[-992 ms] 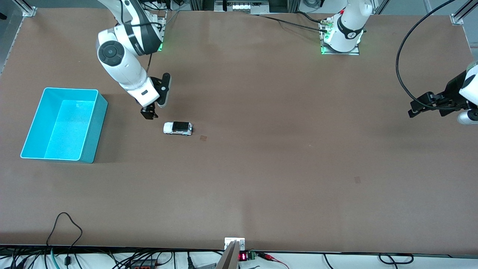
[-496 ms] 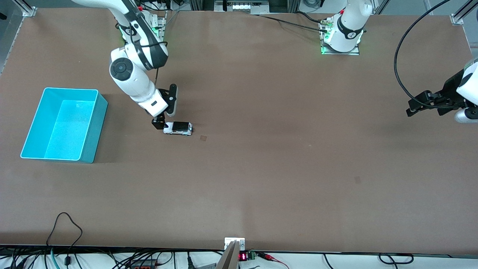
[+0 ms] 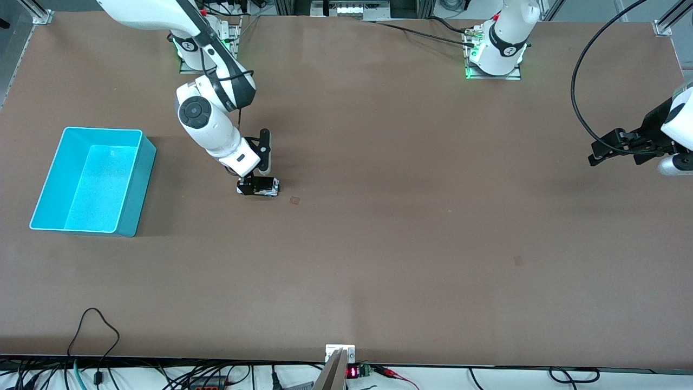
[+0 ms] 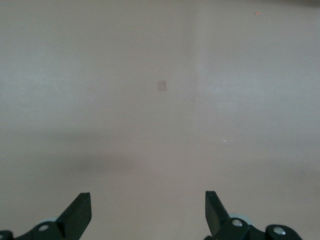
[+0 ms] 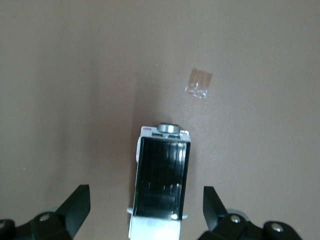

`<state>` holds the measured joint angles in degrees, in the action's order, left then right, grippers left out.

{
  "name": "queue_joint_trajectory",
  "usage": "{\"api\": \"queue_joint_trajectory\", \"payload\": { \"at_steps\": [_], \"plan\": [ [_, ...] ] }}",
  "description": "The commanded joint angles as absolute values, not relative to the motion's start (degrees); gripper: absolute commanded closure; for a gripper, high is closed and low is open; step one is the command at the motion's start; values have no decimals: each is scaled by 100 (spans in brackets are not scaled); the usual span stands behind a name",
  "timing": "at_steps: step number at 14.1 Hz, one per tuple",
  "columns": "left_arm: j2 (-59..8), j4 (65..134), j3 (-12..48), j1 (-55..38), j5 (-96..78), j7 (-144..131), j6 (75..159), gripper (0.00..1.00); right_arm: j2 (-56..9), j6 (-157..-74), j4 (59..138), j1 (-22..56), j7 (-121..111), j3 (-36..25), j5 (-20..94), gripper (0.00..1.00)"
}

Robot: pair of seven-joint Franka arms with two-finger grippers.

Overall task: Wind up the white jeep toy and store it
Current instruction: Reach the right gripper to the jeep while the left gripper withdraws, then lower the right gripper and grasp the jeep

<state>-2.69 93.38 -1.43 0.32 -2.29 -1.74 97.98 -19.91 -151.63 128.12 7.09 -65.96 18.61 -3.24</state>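
White jeep toy (image 3: 261,186) sits left of centre in the front view; my right gripper (image 3: 250,186), fingers spread, straddles it (left gripper (image 3: 595,157), also spread, waits at right edge). I'd centre, descend squarely, then close.

The whole brown worktop (image 3: 379,244) is taken in from a high camera facing both arm bases, which stand along the top of that view.

The right wrist view is aimed straight down, from close above, at the small white jeep toy with a black roof (image 5: 161,187), framed between the two dark fingers of the open right hand (image 5: 145,212). The same jeep toy (image 3: 259,186) and the pale square tape patch (image 5: 199,83) just beside it are shared with the front view.

The left wrist view is held over bare worktop (image 4: 160,125) well apart from the jeep toy, with the spread left hand (image 4: 148,212) at its edge.
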Motion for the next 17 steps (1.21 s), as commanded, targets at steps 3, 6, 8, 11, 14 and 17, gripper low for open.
{"api": "queue_joint_trajectory", "payload": {
  "at_steps": [3,6,8,11,14,17],
  "plan": [
    [-114,9395,-149,-9,-176,-150,9615,0,-2364,-15196,12498,809,-6434,1846,-448,0],
    [-105,9404,-158,0,-176,-149,9615,0,-2478,-15196,12507,800,-6434,1811,-474,0],
    [-105,9404,-167,9,-176,-149,9607,0,-2557,-15231,12507,800,-6425,1741,-649,0],
    [-114,9404,-176,53,-176,-149,9624,0,-2602,-15267,12498,800,-6425,1705,-677,3],
    [-114,9396,-176,53,-176,-149,9641,0,-2645,-15267,12507,791,-6425,1705,-677,31],
    [-114,9387,-176,44,-176,-149,9650,0,-2672,-15267,12498,791,-6416,1696,-668,71]
  ]
}}
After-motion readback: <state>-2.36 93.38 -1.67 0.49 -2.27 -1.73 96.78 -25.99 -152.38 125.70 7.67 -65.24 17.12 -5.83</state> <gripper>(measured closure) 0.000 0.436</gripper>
